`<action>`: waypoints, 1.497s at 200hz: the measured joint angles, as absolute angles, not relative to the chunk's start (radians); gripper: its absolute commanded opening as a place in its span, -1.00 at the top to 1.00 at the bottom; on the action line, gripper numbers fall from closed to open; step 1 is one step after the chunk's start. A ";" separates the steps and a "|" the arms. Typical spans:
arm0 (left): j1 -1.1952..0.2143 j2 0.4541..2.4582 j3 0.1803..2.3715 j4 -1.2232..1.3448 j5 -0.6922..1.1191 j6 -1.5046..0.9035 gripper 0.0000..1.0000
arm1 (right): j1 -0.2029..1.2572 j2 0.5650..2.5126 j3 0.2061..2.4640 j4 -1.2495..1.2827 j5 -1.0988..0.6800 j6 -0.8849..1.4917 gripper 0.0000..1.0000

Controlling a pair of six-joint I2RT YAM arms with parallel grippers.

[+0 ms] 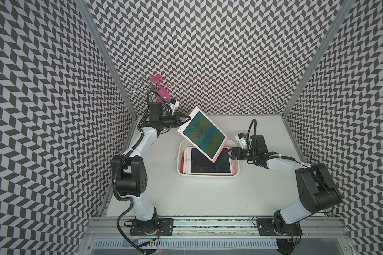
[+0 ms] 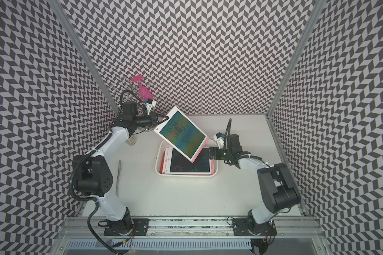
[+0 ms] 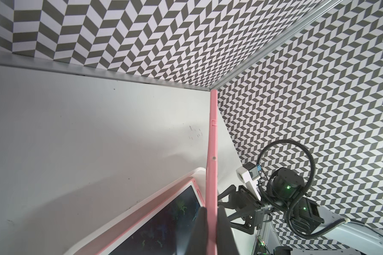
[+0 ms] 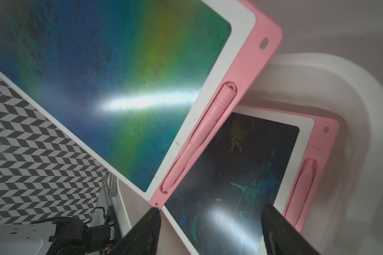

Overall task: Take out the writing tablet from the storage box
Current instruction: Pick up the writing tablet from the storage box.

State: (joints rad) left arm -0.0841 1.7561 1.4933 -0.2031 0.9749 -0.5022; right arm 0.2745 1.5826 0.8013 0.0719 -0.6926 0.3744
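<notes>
The left tool (image 1: 184, 118) is clenching the middle of one short edge of the writing tablet (image 1: 202, 134), its fingers (image 3: 198, 238) pinching the thin pink edge from both sides. The tablet is hanging tilted in the air, with the gripped edge high and one opposite corner dipping over the storage box (image 1: 179, 163). From these views I cannot tell whether that low corner is touching the second tablet (image 1: 208, 164) lying flat in the box or hanging just above it.

The right tool (image 1: 230, 152) is waiting released, jaws spread, just beside the low corner and over the right side of the box, grasping nothing.

The step in hand looks like handing the lifted tablet over to the right tool. A wide, flat thing pinched at a single edge is likely to swing or twist in the grip, so the left tool should be squeezing firmly and moving slowly. After that it is probably best to raise the tablet further before going sideways, so that the low corner is passing above the rim and not dragging the tablet beneath. The bare table (image 1: 186, 198) in front of the box is offering room to lay it down. The right tool should be closing on the low corner.
</notes>
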 measured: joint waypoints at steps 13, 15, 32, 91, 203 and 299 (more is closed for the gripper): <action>-0.084 1.742 1.486 -0.193 0.984 -0.519 1.00 | 0.274 1.583 0.791 0.101 -0.709 0.399 -0.44; -0.084 1.740 1.485 -0.191 0.986 -0.522 1.00 | 0.274 1.583 0.789 0.106 -0.712 0.404 -0.44; -0.084 1.727 1.476 -0.179 0.991 -0.540 1.00 | 0.274 1.583 0.776 0.141 -0.735 0.436 -0.45; -0.092 1.692 1.384 -0.097 1.020 -0.624 1.00 | 0.274 1.583 0.775 0.276 -0.816 0.553 -0.45; -0.113 1.680 1.298 0.050 1.034 -0.700 0.93 | 0.259 1.586 0.715 0.484 -0.910 0.729 0.20; -0.102 1.827 1.327 0.021 0.961 -0.646 0.25 | 0.221 1.584 0.709 0.564 -0.974 0.767 0.83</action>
